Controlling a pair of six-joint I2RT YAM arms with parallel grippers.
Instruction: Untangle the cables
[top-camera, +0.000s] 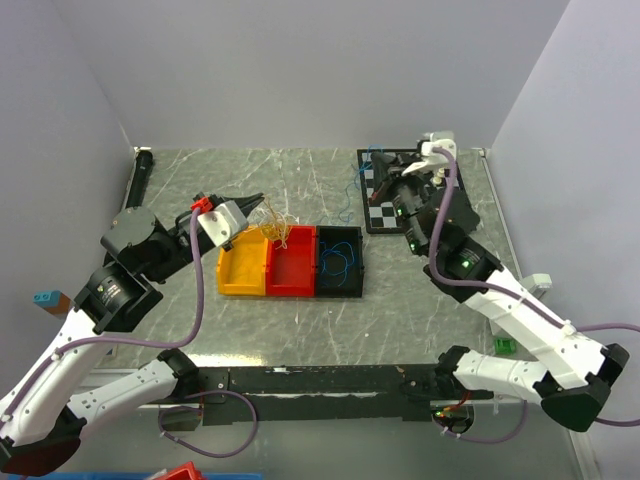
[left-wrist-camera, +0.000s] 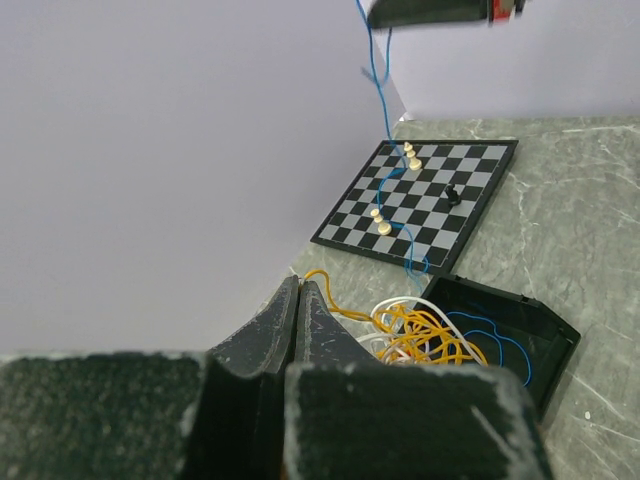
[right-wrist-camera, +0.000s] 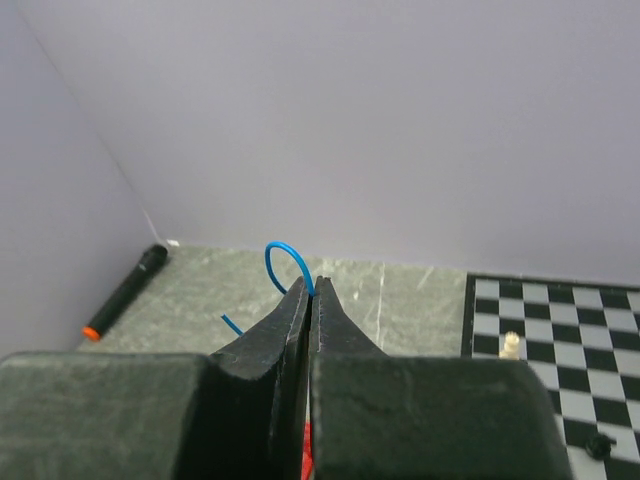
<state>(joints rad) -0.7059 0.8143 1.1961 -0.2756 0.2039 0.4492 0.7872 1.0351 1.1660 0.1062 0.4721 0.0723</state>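
Right wrist: right pincer (right-wrist-camera: 310, 285) pinching blue cable (right-wrist-camera: 283, 244); left pincer (left-wrist-camera: 299, 283) pinching yellow-orange cables (left-wrist-camera: 430, 335) at tips.

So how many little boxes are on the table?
3, in a row: the orange bin on the left, the red bin in the middle, the black bin on the right. I see no others there.

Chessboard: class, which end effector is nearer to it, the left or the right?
Right. The right end effector hangs over the chessboard; the left end effector is away to its left, near the red bin's far edge.
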